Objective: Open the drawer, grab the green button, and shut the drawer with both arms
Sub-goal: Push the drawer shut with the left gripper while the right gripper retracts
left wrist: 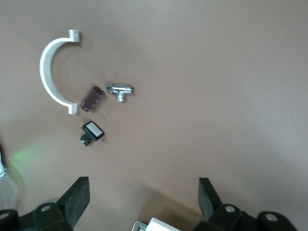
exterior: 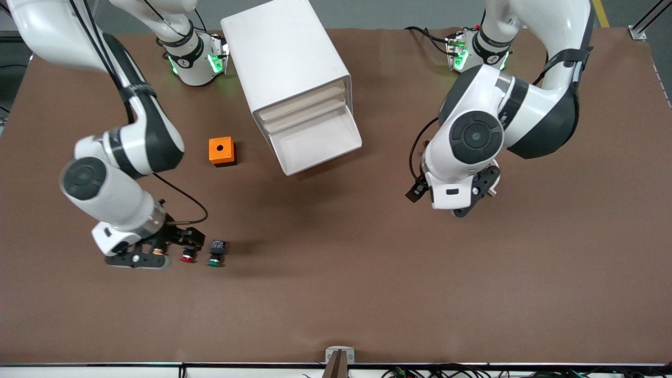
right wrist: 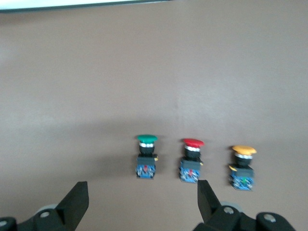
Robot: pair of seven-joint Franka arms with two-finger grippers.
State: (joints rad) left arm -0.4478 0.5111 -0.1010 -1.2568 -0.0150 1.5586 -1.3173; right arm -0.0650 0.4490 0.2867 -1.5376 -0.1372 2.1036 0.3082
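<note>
Reading the front camera's picture as a clock face, I start at the table's (exterior: pixel 367 315) near edge at six o'clock, where a broad strip of bare brown surface gives me room to move. At about eight o'clock lies a row of three buttons, caps toward the near edge: the green-capped button (exterior: pixel 216 254), a red-capped button (exterior: pixel 187 256) beside it, and an orange-capped button (right wrist: pixel 243 166) that I see fully only in the right wrist view. The right pincer (right wrist: pixel 142 202) is high over the table by this row, its fingers spread wide with nothing between them. At three o'clock the left pincer (left wrist: pixel 144 202) moves over the table, also spread and holding nothing; under it lie four small parts, among them a white curved clip (left wrist: pixel 50 72). One orange box (exterior: pixel 222 151) sits at ten o'clock. At twelve stands one white cabinet (exterior: pixel 283 58), the drawer (exterior: pixel 315 144) pulled out.
</note>
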